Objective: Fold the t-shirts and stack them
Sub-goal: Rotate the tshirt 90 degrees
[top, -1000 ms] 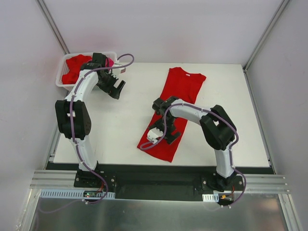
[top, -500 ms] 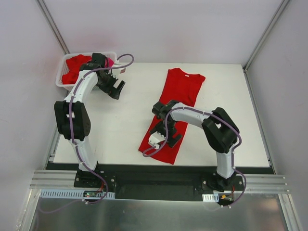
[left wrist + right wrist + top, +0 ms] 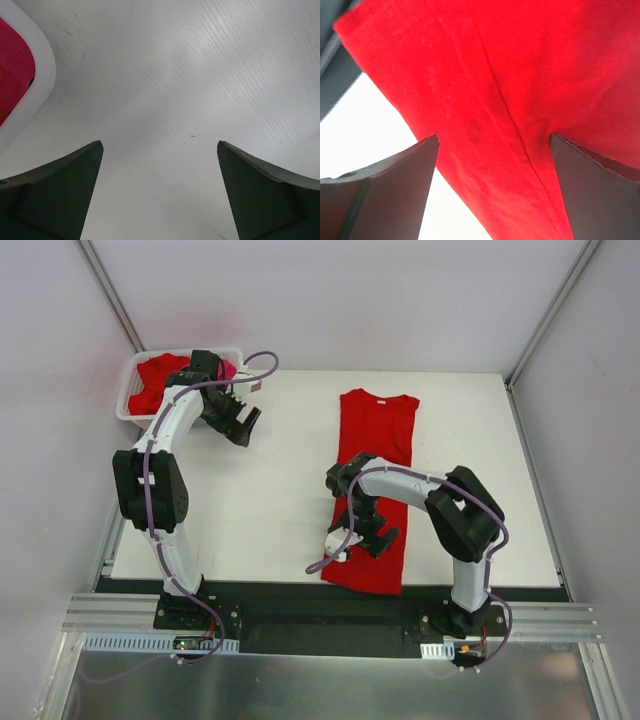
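Observation:
A long red t-shirt (image 3: 375,430), folded narrow, lies on the white table (image 3: 270,500) from the far middle down to the near edge. My right gripper (image 3: 372,536) is low over its near half, jaws open. In the right wrist view red cloth (image 3: 520,75) with a seam fills the space between the fingers of the right gripper (image 3: 495,136); whether they touch it I cannot tell. My left gripper (image 3: 245,425) hangs open over bare table beside the basket (image 3: 127,390); in the left wrist view this gripper (image 3: 160,143) holds nothing. The basket holds another red t-shirt (image 3: 158,375) and a pink one (image 3: 229,368).
The white basket rim (image 3: 37,80) with pink-red cloth (image 3: 12,60) inside it shows at the left of the left wrist view. Grey walls enclose the table on three sides. A black rail (image 3: 330,615) carrying the arm bases runs along the near edge.
My right gripper has moved toward the near right, and the shirt's near end has swung right with it, so the shirt now lies almost straight. The left arm has not moved.

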